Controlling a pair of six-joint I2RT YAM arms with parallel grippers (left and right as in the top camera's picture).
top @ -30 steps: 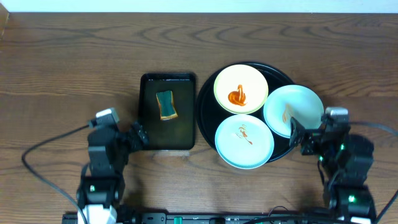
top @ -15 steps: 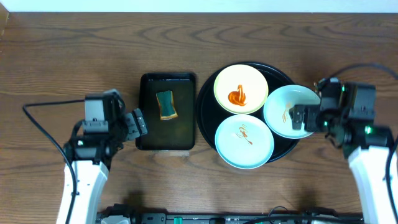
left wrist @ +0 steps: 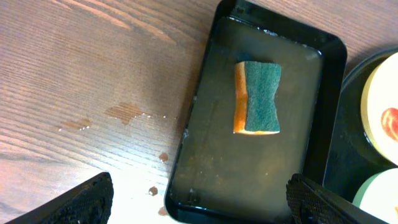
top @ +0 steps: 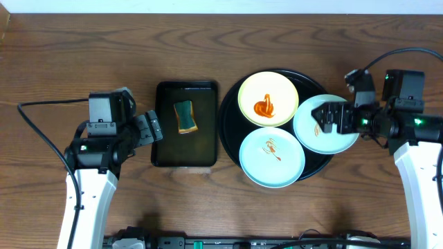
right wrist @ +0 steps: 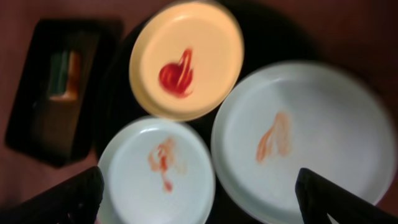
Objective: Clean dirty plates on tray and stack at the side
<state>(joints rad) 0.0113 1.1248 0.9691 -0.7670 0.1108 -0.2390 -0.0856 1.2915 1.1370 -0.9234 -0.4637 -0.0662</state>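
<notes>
Three plates lie on the round black tray (top: 232,117): a pale yellow plate (top: 268,99) with a red sauce blob, a mint plate (top: 271,157) with thin smears at the front, and a mint plate (top: 313,133) with a smear at the right. All three show in the right wrist view: yellow (right wrist: 186,59), front mint (right wrist: 155,171), right mint (right wrist: 305,140). My right gripper (top: 331,119) is open above the right mint plate. My left gripper (top: 149,130) is open beside the rectangular tray's left edge.
A rectangular black tray (top: 185,124) with wet film holds a green-and-orange sponge (top: 184,116), also in the left wrist view (left wrist: 257,96). Water drops lie on the wooden table (left wrist: 81,74) left of that tray. Cables trail from both arms.
Both arms have risen a little and moved toward the back. The right gripper has come over the right mint plate; the left gripper is still at the rectangular tray's left side.
</notes>
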